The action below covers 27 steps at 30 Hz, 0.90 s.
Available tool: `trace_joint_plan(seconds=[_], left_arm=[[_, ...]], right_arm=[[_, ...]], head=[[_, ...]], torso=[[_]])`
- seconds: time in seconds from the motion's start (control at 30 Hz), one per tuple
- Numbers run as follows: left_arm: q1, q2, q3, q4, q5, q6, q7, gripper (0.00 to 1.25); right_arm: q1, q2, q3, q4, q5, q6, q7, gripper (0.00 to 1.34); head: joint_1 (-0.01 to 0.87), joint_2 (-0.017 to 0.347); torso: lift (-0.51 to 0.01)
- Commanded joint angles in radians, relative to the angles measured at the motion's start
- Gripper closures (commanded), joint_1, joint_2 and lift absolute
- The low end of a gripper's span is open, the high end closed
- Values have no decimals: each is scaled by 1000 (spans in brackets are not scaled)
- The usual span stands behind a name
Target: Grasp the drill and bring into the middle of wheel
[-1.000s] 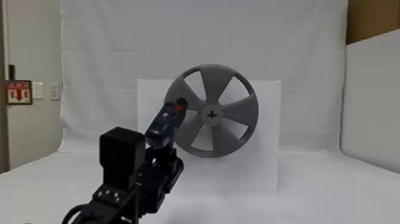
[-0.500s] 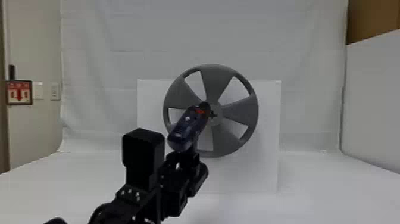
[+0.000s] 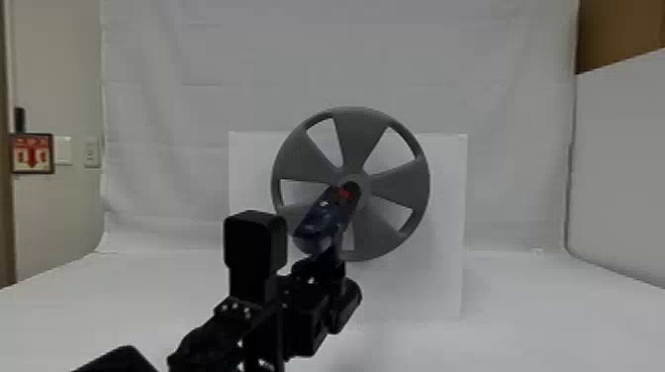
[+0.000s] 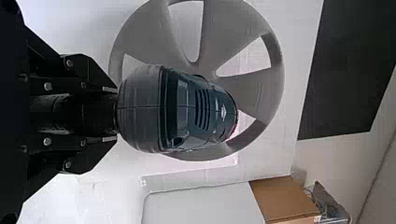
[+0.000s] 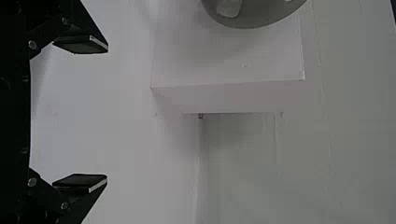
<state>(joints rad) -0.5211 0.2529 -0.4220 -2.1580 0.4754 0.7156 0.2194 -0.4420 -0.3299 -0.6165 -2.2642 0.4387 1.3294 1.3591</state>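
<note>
White draped backdrop [image 3: 346,59], framed red-arrow sign [image 3: 32,153]

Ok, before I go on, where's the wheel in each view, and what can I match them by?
Head view: the wheel is near the middle, the drill covering part of it.
Left wrist view: wheel beyond the drill, which partly hides it.
Right wrist view: part of the wheel, cut off by the picture's edge, farther out than the claw.
Shared landmark: the white board behind the wheel.
</note>
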Motion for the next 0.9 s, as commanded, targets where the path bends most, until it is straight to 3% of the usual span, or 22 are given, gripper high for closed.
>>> trace_joint_plan(seconds=[0.0,0.37,0.87], left_arm=[[-14,-14,-8,29,3,2,0,1177],[-33,-37,-9,95,5,-21,0,1177],[-62,-43,-12,147,-9,-42,-9,1177]], right_arm=[[0,-1,1,0,3,1,8,298],[2,-1,4,0,6,7,8,295],[2,-1,9,2,9,8,8,295]], head=[[54,31],[54,31],[54,31]], torso=[[-403],[-403],[-403]])
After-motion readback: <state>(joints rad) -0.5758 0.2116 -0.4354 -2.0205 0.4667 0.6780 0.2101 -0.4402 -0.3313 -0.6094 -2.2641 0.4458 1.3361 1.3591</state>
